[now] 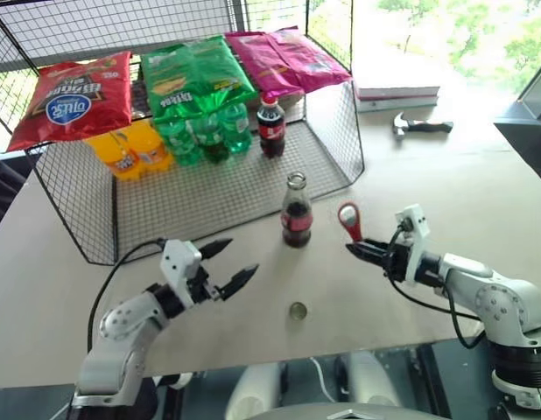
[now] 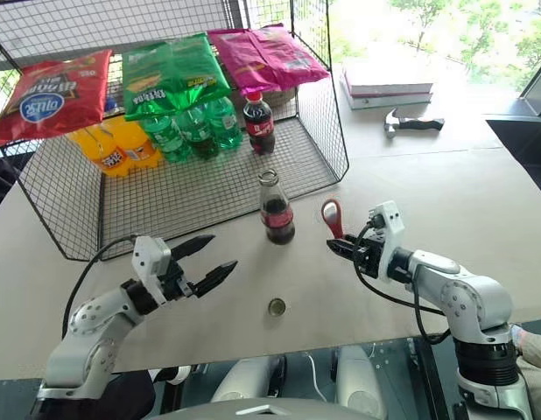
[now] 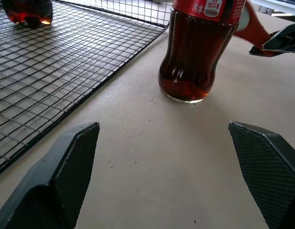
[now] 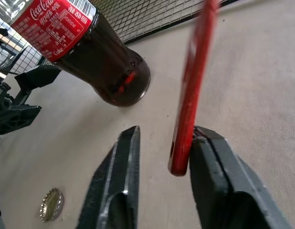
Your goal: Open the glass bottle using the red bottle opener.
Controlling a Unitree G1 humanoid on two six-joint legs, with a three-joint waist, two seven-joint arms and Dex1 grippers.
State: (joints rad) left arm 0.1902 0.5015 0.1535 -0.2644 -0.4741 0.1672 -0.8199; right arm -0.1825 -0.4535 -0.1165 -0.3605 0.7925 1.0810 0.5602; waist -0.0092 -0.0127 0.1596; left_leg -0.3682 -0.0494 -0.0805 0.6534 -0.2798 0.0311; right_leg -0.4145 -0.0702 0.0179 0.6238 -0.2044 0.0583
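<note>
Cap (image 1: 298, 310) lies off the glass bottle (image 1: 296, 213); my right gripper (image 4: 159, 143) gapes, red bottle opener (image 1: 349, 220) leaning on one finger; left gripper (image 1: 228, 265) wide, empty.

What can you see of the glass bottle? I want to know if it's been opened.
The glass bottle is small, clear and contoured, holding dark liquid, with a red label band. It stands upright on the table just outside the wire rack, nothing touching it. Its narrow neck ends in a bare mouth; a metal cap lies on the table in front of it.
</note>
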